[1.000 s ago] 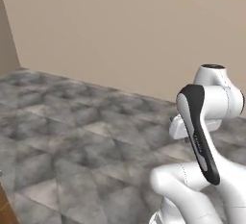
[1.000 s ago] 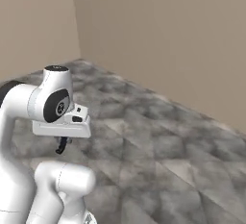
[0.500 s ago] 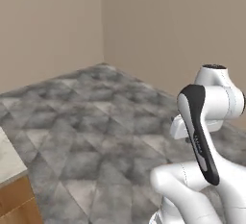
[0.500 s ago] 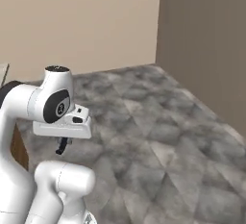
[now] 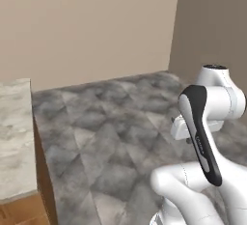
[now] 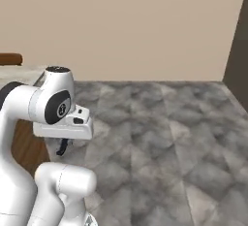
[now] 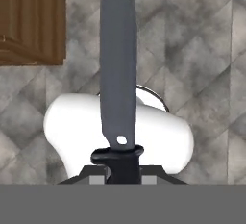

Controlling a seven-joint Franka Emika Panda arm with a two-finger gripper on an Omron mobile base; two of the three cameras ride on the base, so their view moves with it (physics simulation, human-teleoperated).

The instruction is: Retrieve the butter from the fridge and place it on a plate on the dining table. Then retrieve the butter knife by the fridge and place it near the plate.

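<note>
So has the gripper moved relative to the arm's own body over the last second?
No. In the right base view the gripper hangs under the same white wrist link as before; only the floor and walls shifted, so the base turned. It is shut on the butter knife.

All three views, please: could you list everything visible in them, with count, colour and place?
knife: one, dark grey blade with black handle, held in the pincer, blade pointing away along the hand view
table: one, beige marbled top on wood base, left edge of the left base view
chair: one, brown wood, only its top shows at the far left of the right base view
floor: grey stone tiles, across all views
walls: beige, behind the floor
pincer: one, dark, shut on the knife's handle
arm: one, white with dark joints
</note>
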